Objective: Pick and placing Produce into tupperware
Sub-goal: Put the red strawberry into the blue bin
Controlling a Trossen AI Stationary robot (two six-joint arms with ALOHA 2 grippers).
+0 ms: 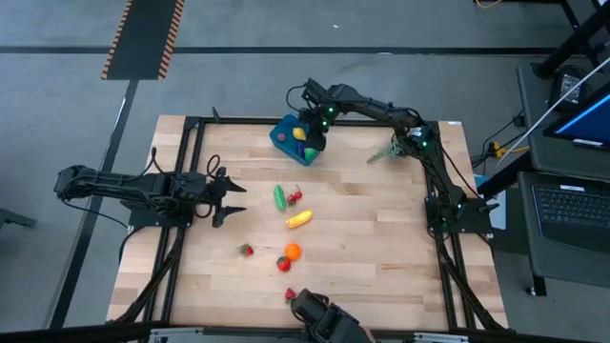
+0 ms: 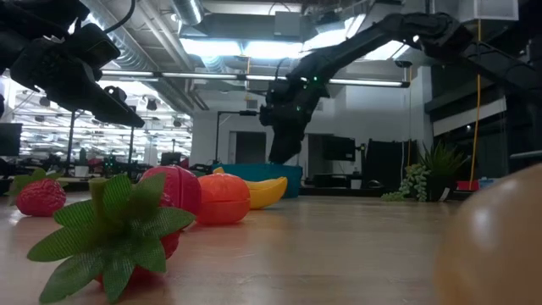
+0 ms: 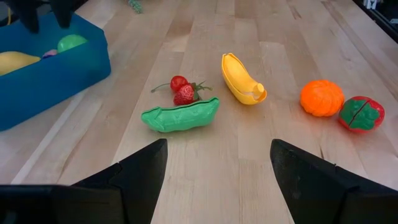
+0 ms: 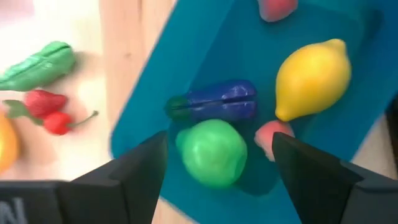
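Observation:
The blue tupperware stands at the table's far edge. In it lie a yellow lemon, a purple eggplant, a green fruit and pink pieces. My right gripper hangs open just above it, pointing steeply down, its fingers standing either side of the green fruit and clear of it. On the table's middle lie a green pea pod, cherries with a strawberry, a banana, an orange and a red tomato. My left gripper waits open at the left.
Two more strawberries lie nearer the front edge. A grey-green plant sprig lies at the back right beside the right arm. A dark camera mount sits at the near edge. Bare wood lies between the produce and the right arm's base.

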